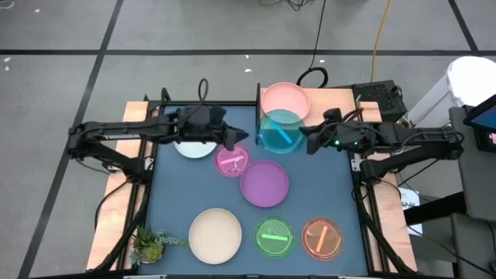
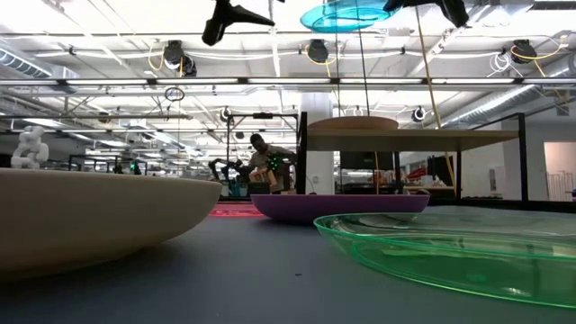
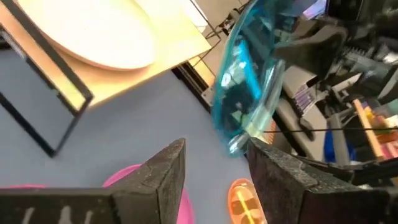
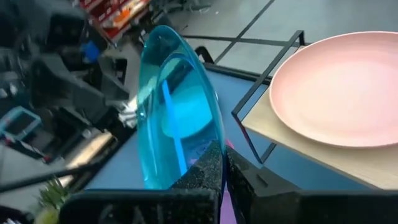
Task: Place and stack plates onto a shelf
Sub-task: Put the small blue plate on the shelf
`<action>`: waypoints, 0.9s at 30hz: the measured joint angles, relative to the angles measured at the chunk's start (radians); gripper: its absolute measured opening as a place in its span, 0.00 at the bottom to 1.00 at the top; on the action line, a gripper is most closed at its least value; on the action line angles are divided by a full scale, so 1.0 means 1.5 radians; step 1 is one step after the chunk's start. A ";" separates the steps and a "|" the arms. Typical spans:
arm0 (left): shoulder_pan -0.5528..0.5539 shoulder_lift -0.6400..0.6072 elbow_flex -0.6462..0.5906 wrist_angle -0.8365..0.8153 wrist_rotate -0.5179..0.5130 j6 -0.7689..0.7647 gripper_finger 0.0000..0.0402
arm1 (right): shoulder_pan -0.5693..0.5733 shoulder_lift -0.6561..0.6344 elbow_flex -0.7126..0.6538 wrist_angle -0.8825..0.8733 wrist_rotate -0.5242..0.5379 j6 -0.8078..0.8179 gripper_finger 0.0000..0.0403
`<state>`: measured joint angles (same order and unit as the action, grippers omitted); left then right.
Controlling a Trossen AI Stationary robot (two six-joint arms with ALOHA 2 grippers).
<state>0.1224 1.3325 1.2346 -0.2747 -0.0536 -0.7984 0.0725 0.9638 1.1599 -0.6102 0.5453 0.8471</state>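
My right gripper (image 1: 308, 141) is shut on the small teal plate (image 1: 279, 130), held in the air just in front of the shelf (image 1: 329, 102). The shelf is a light-wood board on thin black legs, and the salmon pink plate (image 1: 284, 99) rests flat on it. My left gripper (image 3: 216, 149) stands open just left of the teal plate (image 3: 249, 81), its fingers apart from the rim. The white-blue plate (image 1: 194, 149) lies under the left arm. The small pink plate (image 1: 232, 161) and the purple plate (image 1: 264, 183) lie flat mid-table. My right gripper pinches the teal plate's rim (image 4: 205, 146) between its two fingers, on the plate's right-hand side. The fingers come in from the table's right, slanting slightly down. The plate is lifted clear of the table (image 2: 346, 15) and a little tilted.
Along the near edge lie the cream plate (image 1: 215, 235), the green plate (image 1: 274, 236) and the orange plate (image 1: 322, 237). A small plant (image 1: 151, 244) stands at the near left corner. The shelf's black upright (image 1: 258, 101) rises at its left end.
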 joint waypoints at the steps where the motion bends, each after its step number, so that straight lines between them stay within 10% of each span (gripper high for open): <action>1: 0.003 -0.003 0.000 -0.004 0.000 0.007 0.44 | -0.004 -0.007 0.000 0.000 0.000 0.009 0.00; 20: 0.027 -0.017 -0.001 -0.062 0.007 0.034 0.44 | -0.090 -0.103 0.000 -0.028 -0.030 0.192 0.00; 27: 0.027 -0.017 -0.001 -0.090 0.018 0.038 0.44 | -0.116 -0.109 0.000 -0.090 0.059 0.247 0.00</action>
<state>0.1623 1.3075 1.2339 -0.4091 -0.0261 -0.7418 -0.1018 0.8010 1.1599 -0.7448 0.6334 1.2172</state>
